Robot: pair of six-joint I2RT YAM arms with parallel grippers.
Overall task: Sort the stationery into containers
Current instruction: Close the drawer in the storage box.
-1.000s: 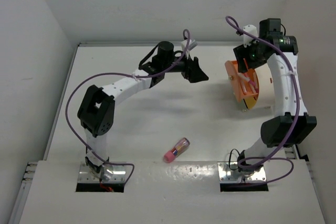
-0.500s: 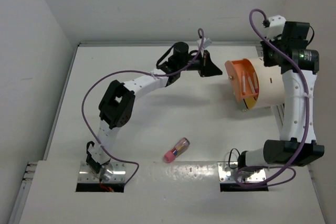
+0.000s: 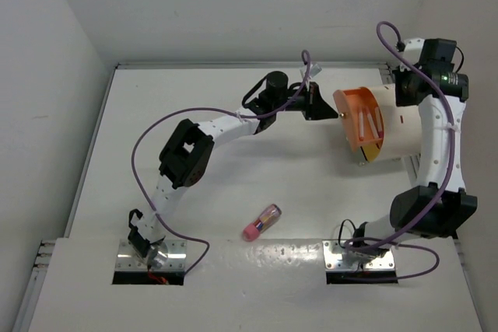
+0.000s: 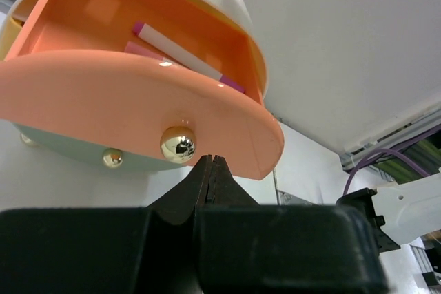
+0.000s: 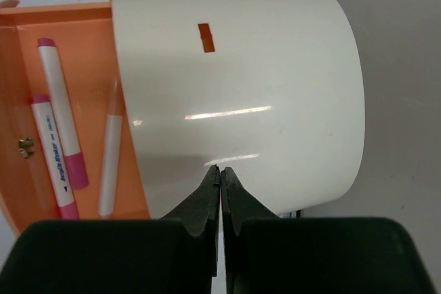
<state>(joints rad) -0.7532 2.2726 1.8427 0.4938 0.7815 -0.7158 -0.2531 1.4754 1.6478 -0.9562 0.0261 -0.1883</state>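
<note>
The left gripper (image 4: 212,164), shut empty, sits just below the gold knob (image 4: 178,144) of the orange drawer (image 4: 103,94); the right gripper (image 5: 220,171), shut empty, hangs over the cream drum (image 5: 241,87); pens (image 5: 60,129) lie in the open drawer, the pink-ended tube (image 3: 262,222) on the table (image 3: 218,184).

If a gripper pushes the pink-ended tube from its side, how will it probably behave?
The pink-ended tube looks round and lies on its side, so a sideways push would probably make it roll away rather than slide. Its see-through body looks like hard plastic, so it is likely stiff and a little slippery to grip.
</note>
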